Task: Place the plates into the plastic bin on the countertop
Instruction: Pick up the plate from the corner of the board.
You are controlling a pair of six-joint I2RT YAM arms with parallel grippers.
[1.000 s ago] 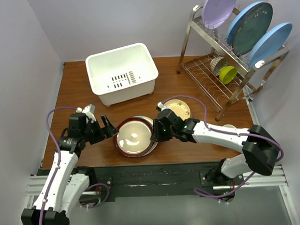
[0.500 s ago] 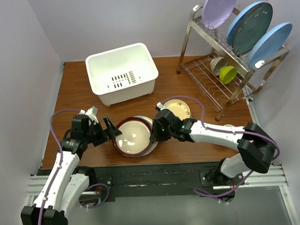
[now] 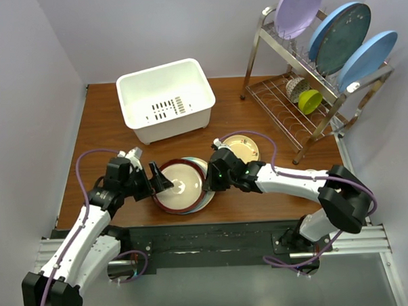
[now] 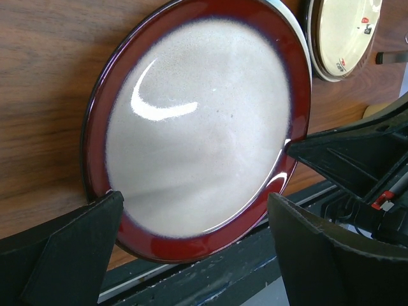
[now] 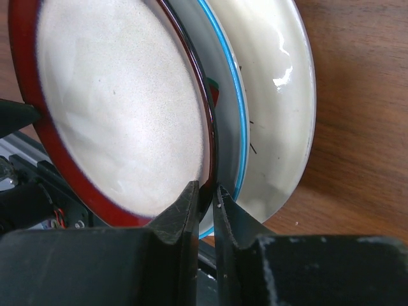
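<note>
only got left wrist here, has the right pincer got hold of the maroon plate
observer: yes, the right pincer is shut on the maroon plate rim, opposite your side.
operator: anything under it
observer: a blue-rimmed plate right below, with a gap open at the gripped edge.
operator: where's the bin
observer: the bin is beyond the maroon plate, toward the left, no plates in it.

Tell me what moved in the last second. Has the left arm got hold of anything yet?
The left gripper travelled right, open, until its fingers flank the left edge of the maroon-rimmed plate. It has not closed on it. The right gripper just closed on that plate's right rim. The tan plate and the plastic bin did not move.
</note>
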